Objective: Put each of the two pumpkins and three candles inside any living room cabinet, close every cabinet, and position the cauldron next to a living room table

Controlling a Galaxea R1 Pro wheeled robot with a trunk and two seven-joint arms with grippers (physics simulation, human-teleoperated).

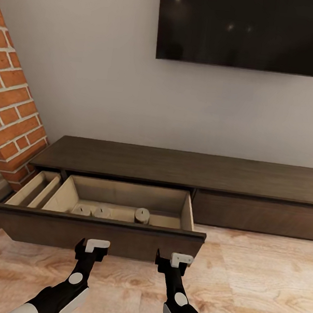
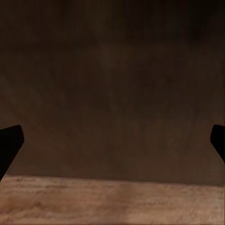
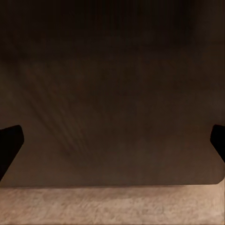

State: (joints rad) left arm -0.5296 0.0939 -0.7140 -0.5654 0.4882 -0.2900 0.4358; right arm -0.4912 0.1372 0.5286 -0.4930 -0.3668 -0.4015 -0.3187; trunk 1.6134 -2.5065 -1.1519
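**Both arms at the open drawer front, closing step looks next**

Wall (image 1: 88, 71) fills the upper frame, grey, with a black TV (image 1: 249, 28) at upper right. Brick column (image 1: 11, 106) runs down the left edge. Wood floor (image 1: 258, 285) across the bottom.

The cabinet (image 1: 184, 168), long low dark brown, spans the middle of the frame left to right. Its left drawer (image 1: 94, 234) is pulled well out toward the camera, pale wood inside, divided into compartments. The drawer front to its right (image 1: 261, 214) sits flush, shut.

Inside the open drawer, in the big middle compartment near the front wall: three small pale cylinders, likely the candles (image 1: 141, 215), two low ones close together at left, one taller a bit to the right. No pumpkin visible in there; the front panel hides the nearest strip of the drawer floor, so can't rule one out.

Left gripper (image 1: 95, 247) and right gripper (image 1: 179, 261) sit low centre, both just in front of the drawer front, near or touching, can't tell which. Both wrist views: dark panel close up, floor strip under it, fingers (image 2: 10, 143) (image 3: 10, 143) at the far edges of the frame, so spread wide, holding nothing.

Judgement: candles seem stowed; step in hand reads as shutting this drawer. Next move calls for both grippers pressing flat on the front panel, pushing evenly so it slides straight back until flush. Pumpkins and cauldron not accounted for here.
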